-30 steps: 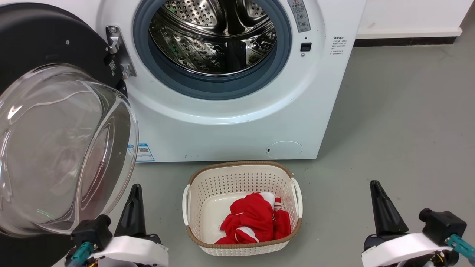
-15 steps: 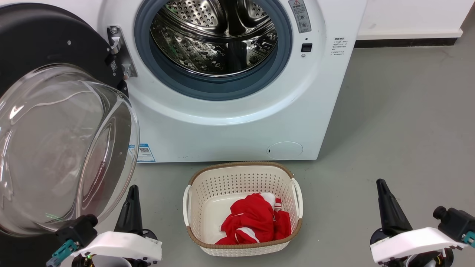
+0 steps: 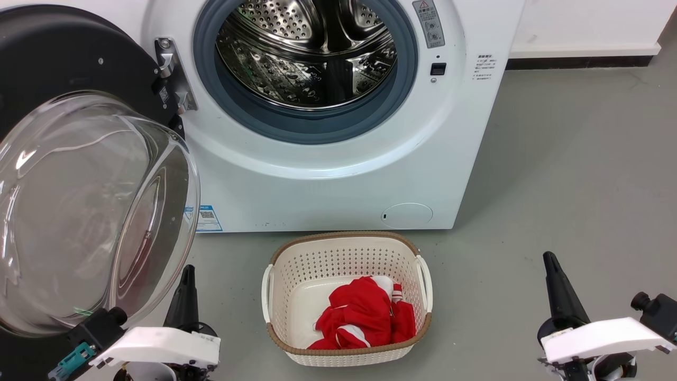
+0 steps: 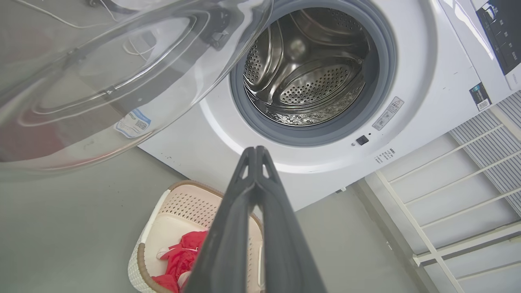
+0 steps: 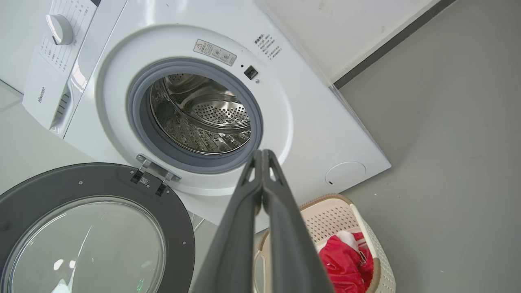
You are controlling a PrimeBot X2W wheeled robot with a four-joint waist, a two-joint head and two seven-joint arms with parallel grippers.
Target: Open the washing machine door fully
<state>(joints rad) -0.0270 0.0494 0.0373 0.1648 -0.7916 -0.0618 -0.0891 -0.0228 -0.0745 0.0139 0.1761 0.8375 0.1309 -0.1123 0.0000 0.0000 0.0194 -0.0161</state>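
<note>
At far left, washing machine door (image 3: 79, 185) standing wide open, washing machine (image 3: 338, 180) with drum exposed, left gripper (image 3: 186, 275) just below the glass bowl, right gripper (image 3: 550, 262) well apart, both pinched together, empty, laundry basket (image 3: 346, 239) between.

right hand (image 5: 262, 156): closed | washing machine door (image 5: 40, 191): swung open | basket (image 5: 325, 215): red cloth (image 5: 342, 260)

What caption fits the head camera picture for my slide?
Washing machine door hangs open left of the steel drum; red clothing in the basket.
</note>
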